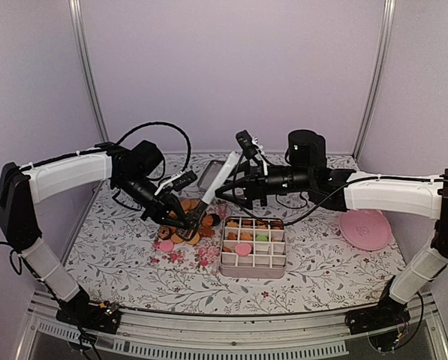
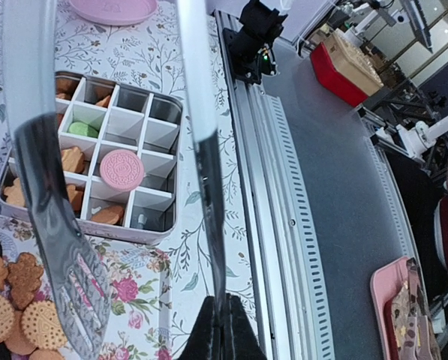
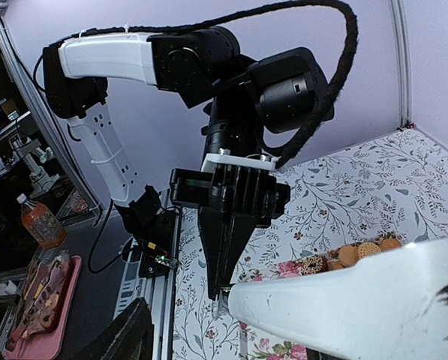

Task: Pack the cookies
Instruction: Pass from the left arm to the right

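The cookies (image 1: 184, 229) lie in a loose pile on the flowered cloth left of a white divided box (image 1: 254, 264); they are mostly golden with a few dark ones. The pile also shows in the left wrist view (image 2: 21, 300). The box (image 2: 81, 225) holds several cookies, one green (image 2: 82, 129), and a pink cookie (image 2: 121, 169) lies on its dividers. White-handled tongs (image 1: 217, 178) stand slanted over the pile. My left gripper (image 2: 224, 330) is shut on the tip of one tong arm. My right gripper (image 1: 230, 192) is beside the white handle (image 3: 359, 300), with one finger (image 3: 126, 330) held apart from it.
A big pink plate (image 1: 365, 229) lies at the right of the cloth. Another pink cookie (image 1: 166, 245) lies by the pile's near left. The table's metal rail (image 2: 284, 225) runs along the near edge. My right arm and its cable crowd the space above the box's far side.
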`<state>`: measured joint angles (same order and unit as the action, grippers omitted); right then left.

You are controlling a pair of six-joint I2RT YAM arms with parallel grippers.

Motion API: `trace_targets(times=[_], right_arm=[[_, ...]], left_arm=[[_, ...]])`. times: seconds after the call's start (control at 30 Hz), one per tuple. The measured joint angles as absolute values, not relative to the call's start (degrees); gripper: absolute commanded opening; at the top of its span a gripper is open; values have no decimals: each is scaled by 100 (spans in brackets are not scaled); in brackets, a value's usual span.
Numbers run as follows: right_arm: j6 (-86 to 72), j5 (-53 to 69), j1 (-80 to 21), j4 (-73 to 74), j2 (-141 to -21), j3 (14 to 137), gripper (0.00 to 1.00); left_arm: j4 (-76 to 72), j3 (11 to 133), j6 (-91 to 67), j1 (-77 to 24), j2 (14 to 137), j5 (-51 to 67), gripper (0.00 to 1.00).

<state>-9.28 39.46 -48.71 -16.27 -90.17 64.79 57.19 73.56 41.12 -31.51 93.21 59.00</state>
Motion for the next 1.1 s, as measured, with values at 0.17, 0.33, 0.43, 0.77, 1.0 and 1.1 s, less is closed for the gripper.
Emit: trace_targets(times=[0.17, 0.33, 0.43, 0.77, 1.0, 1.1], right_arm=[[-1164, 4294, -4869, -1638, -9404, 6746, 59], [-1315, 4421, -4869, -1629, -9640, 6761, 59], [-1315, 4397, -4862, -1632, -9616, 6766, 59], [-1323, 3931, -4650, -1632, -8910, 6224, 71], [-1435, 3927, -4644, -1916, -8973, 6208, 72], [-1518, 3990, -4644, -2106, -9174, 6250, 69]], left_arm=[[5675, 7356, 4110, -3148, 9321, 5854, 0], [5666, 7358, 4064, -3148, 9321, 5771, 0], [5664, 7358, 4062, -3148, 9319, 5765, 0], [5662, 7358, 4093, -3151, 9214, 5760, 0], [5666, 7358, 4115, -3151, 9214, 5760, 0], [5669, 7358, 4132, -3148, 9214, 5763, 0]])
